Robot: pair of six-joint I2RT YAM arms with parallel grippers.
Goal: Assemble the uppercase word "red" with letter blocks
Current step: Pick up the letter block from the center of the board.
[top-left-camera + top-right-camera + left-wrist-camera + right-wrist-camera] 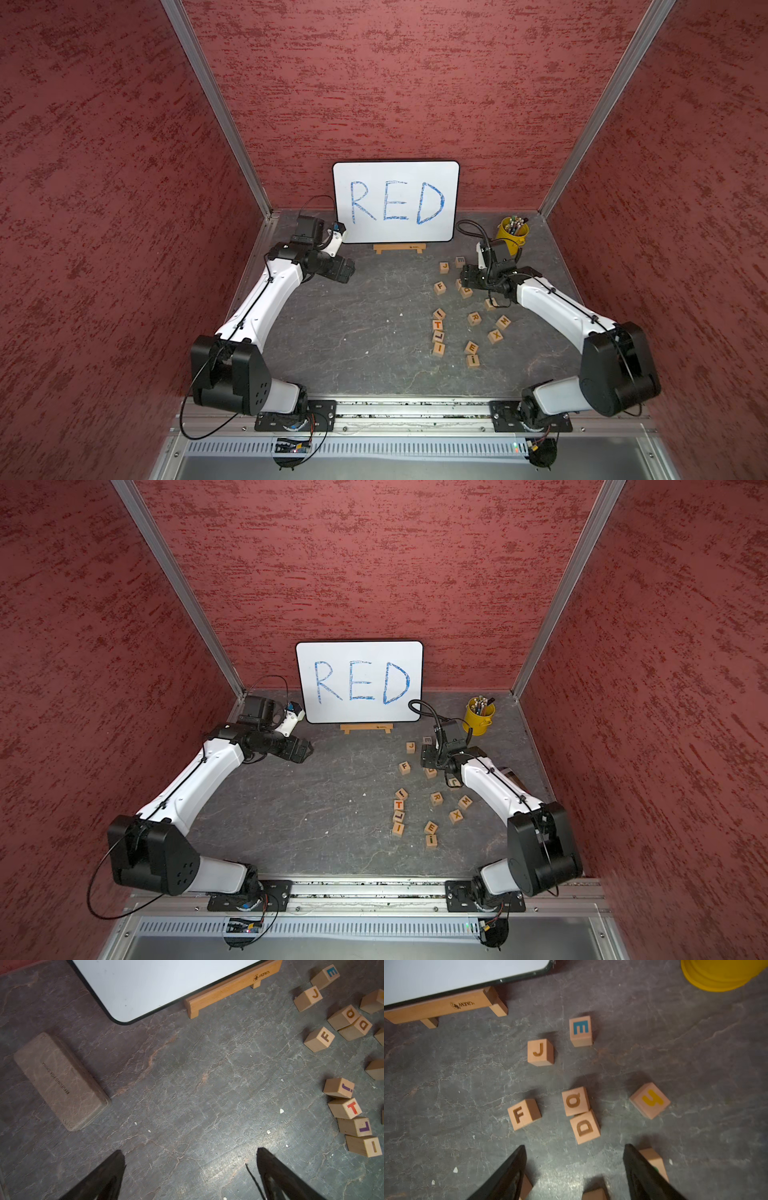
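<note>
The D block lies on the grey floor, touching a block marked Q. In the right wrist view the D block sits just beyond the fingertips of my right gripper, which hovers open and holds nothing. In a top view that gripper hangs over the far end of the block cluster. The R block and the orange-brown E block lie nearer the front. My left gripper is wide open over bare floor, far left of the blocks.
A whiteboard reading RED stands on a wooden stand at the back. A yellow pen cup is at the back right. Several other letter blocks lie around, among them J, F and a blue E. A grey-brown case lies at the left.
</note>
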